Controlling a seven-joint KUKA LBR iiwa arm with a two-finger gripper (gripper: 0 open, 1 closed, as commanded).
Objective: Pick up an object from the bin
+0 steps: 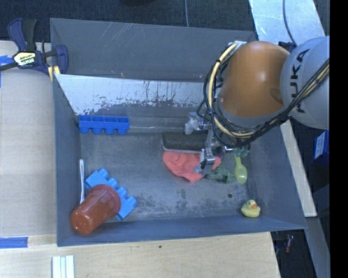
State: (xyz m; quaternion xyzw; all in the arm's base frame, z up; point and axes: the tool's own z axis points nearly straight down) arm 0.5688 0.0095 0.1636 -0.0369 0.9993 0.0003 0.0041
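Observation:
My gripper (207,162) hangs low over the right middle of the bin, its fingertips at the right edge of a crumpled red-pink cloth (182,164). Whether anything sits between the fingers is hidden. A dark flat block (182,141) lies just behind the cloth, partly under the gripper. To the right of the fingertips lies a small green bottle-shaped toy (240,171) beside a dark green piece (220,177).
A small yellow rubber duck (250,208) sits in the front right corner. At front left a brown-red cup (95,210) lies on a blue toothed piece (113,191), with a white stick (82,178) beside them. A blue brick (104,124) rests by the back wall.

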